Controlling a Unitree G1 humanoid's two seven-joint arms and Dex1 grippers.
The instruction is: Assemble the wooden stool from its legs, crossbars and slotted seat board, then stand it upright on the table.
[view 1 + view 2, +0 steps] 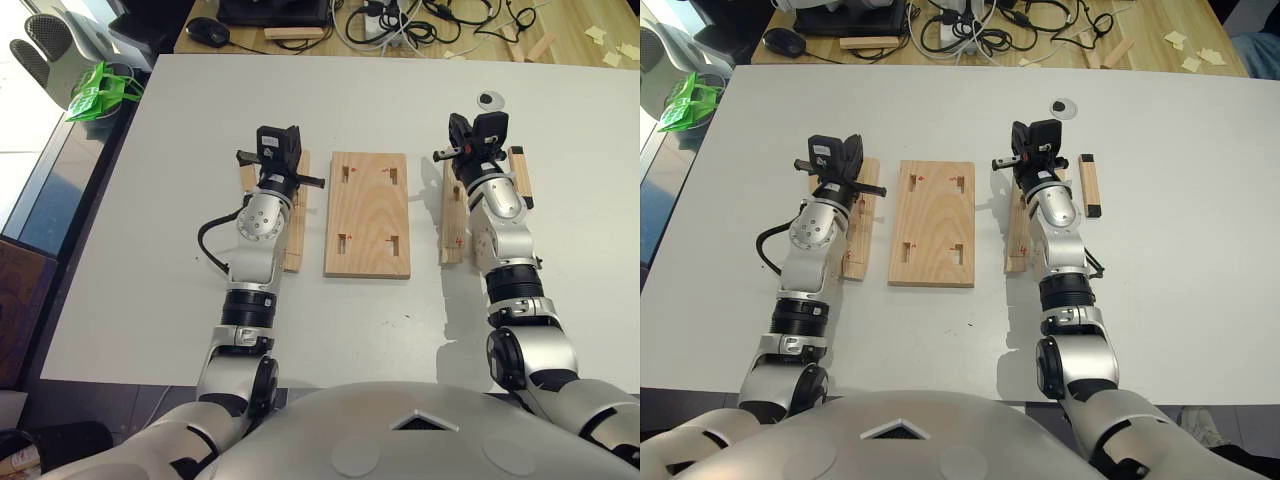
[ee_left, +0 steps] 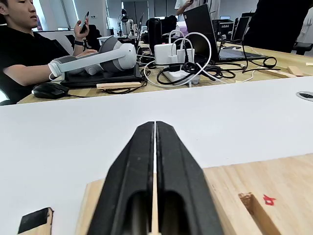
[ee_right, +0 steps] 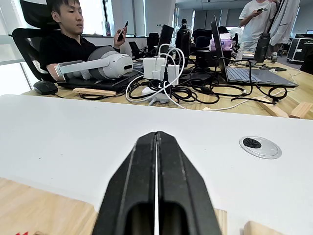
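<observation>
**woodnoob:** Since both head views give the same overhead, I'll do them as one. The seat board (image 1: pixel 367 214) lies flat mid-counter (image 1: pixel 150 200), slots up, with its long axis running straight away from the robot. The left fingers (image 1: pixel 279 143) hang over the left leg stack (image 1: pixel 297 235) and the right fingers (image 1: pixel 478 130) over the right leg stack (image 1: pixel 452 228). Both stacks lie parallel to the board, just beside its long edges. A short crossbar (image 1: pixel 520 176) sits just outside the right arm.

**jigsaw_joe:** So which arm is nearer?

**woodnoob:** Toss-up, I reckon. Each is right above its own stack, tips pointing away from the robot along the wood (so most of each leg lies back toward the wrist, not ahead of the tips).

**jigsaw_joe:** Left wrist view?

**woodnoob:** Left fingers (image 2: pixel 137 166) are pressed together with only a hairline seam, nothing clamped. There's pale wood directly below, though I can't tell if they touch it. The board's slot and a red mark sit off to one side.

**jigsaw_joe:** And the right?

**woodnoob:** Same deal. Right fingers (image 3: pixel 137 186) are closed flat on each other and holding nothing, with wood beneath and a round cable cap (image 3: pixel 260 146) in the counter ahead. My guess is both need to spread before any leg comes up.
</observation>
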